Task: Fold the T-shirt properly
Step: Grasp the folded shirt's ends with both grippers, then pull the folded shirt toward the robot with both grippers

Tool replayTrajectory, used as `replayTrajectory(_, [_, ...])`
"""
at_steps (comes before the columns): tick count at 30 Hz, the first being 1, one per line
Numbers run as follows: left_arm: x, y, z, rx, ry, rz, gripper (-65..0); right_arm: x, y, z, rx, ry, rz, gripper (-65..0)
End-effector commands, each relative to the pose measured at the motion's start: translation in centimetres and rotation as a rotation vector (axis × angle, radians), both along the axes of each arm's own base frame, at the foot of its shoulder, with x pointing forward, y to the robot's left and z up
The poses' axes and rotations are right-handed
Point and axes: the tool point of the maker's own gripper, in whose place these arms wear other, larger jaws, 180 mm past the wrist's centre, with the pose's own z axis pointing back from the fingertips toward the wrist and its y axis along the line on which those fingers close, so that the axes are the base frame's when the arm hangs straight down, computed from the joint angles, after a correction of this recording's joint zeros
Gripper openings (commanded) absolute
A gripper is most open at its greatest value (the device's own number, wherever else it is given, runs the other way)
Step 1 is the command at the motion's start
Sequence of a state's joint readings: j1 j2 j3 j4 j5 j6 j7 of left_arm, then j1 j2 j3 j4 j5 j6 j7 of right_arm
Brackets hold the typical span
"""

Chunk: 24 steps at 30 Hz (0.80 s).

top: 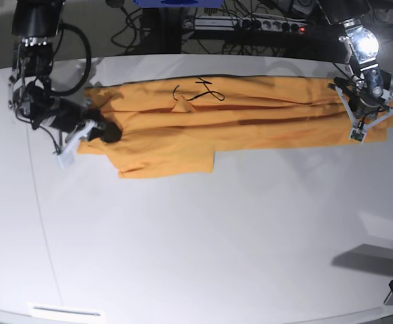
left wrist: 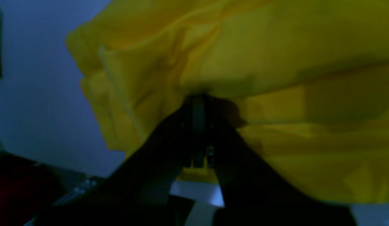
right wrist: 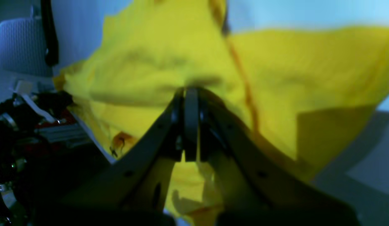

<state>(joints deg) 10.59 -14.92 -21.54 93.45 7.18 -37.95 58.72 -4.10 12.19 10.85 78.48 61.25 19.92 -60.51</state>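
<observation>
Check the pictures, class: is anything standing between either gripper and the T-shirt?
Nothing visible does. The left gripper is shut on one end of the T-shirt, and the right gripper is shut on the other end. Both wrist views show the cloth pinched right at the closed jaws, stretched long across the white table.

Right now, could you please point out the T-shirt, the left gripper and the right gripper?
T-shirt (top: 250,118): base view, middle of the folded body.
Left gripper (top: 360,120): base view, between its fingers at the shirt's end.
Right gripper (top: 102,131): base view, between its fingers on cloth.
</observation>
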Motion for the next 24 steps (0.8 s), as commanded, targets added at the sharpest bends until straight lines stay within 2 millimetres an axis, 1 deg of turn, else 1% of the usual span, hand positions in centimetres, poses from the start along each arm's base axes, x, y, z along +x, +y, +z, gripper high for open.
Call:
replayTrajectory(1, [-0.5, -2.1, -1.6, -0.091, 0.025, -0.031, -65.0, 0.4, -1.6, -0.5, -0.049, 0.014, -0.015, -64.7])
replayTrajectory(3, [-0.3, -2.5, -1.7, -0.101, 0.019, -0.03, -65.0, 0.8, -1.9, -0.7, -0.048, 0.024, -0.022, -64.7])
replayTrajectory(5, [0.3, -3.0, -1.6, -0.112, 0.004, -0.029, -65.0, 0.9, -2.0, -0.9, -0.046, 0.031, -0.026, -64.7])
replayTrajectory(10, [0.3, -3.2, -1.6, -0.116, 0.002, -0.03, -65.0, 0.3, -1.5, -0.7, -0.045, 0.025, -0.016, -64.7])
replayTrajectory(14, [0.3, -3.3, -1.6, -0.118, 0.001, -0.03, -65.0, 1.3, -1.9, 1.3, -0.073, -0.024, -0.021, -64.7])
replayTrajectory(16, [0.3, -3.3, -1.6, -0.118, 0.001, -0.03, -65.0, 2.3, -2.8, 3.2, -0.11, -0.058, -0.045, -64.7])
replayTrajectory(18, [0.3, -3.3, -1.6, -0.118, 0.001, -0.03, -65.0, 2.9, -3.0, 5.2, -0.128, -0.089, -0.07, -64.7])
replayTrajectory(20, [0.3, -3.3, -1.6, -0.118, 0.001, -0.03, -65.0, 3.0, -2.7, 6.5, -0.135, -0.098, -0.074, -64.7])
replayTrajectory(22, [0.3, -3.4, -1.7, -0.12, 0.001, -0.03, -65.0, 2.8, -2.2, 7.5, -0.131, -0.083, -0.078, -64.7])
replayTrajectory(24, [0.3, -3.4, -1.7, -0.12, 0.001, -0.03, -65.0, 2.4, -1.8, 7.7, -0.113, -0.051, -0.109, -64.7])
